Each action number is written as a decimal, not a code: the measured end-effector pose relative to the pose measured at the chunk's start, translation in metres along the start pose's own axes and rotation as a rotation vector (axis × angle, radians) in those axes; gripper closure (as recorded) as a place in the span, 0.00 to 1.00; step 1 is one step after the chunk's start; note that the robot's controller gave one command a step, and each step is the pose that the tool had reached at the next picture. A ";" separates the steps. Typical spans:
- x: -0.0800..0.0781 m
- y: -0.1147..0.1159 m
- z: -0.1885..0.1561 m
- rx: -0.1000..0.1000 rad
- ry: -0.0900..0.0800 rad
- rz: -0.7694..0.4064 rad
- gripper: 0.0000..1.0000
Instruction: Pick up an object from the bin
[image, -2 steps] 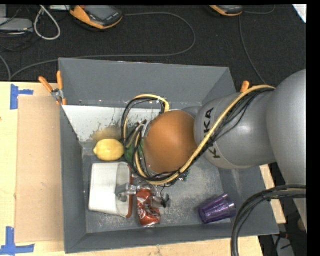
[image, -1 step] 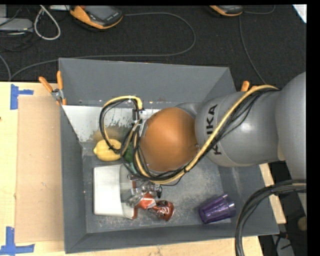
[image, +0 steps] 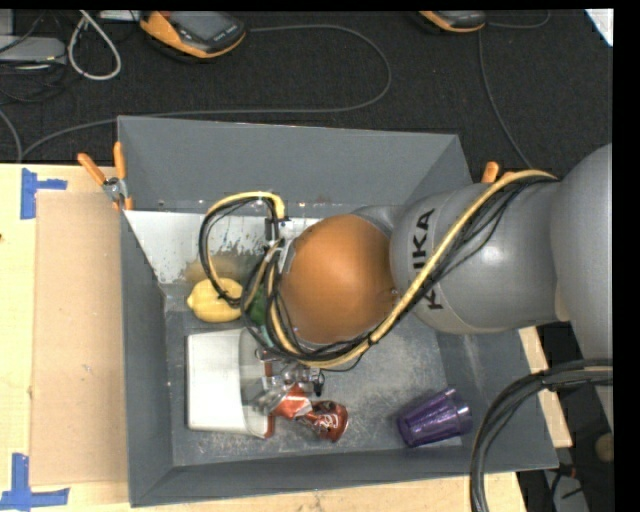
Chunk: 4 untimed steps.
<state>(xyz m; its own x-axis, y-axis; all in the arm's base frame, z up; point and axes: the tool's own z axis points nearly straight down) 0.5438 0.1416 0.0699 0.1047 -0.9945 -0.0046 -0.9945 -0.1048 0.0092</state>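
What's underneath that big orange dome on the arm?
Below the orange dome the gripper pokes out, over a crumpled red can beside a white box. A yellow lump lies just left of it. The bin floor straight beneath the dome is hidden.

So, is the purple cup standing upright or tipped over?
Tipped: the purple cup lies on its side on the bin floor.

yellow thing (image: 212, 301) — partly hidden, white box (image: 212, 392) edge covered
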 end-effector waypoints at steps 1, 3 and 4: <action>0.000 0.000 -0.001 -0.001 -0.001 0.004 1.00; -0.001 0.002 -0.055 -0.008 -0.001 0.008 1.00; -0.002 0.003 -0.079 -0.011 -0.001 0.010 1.00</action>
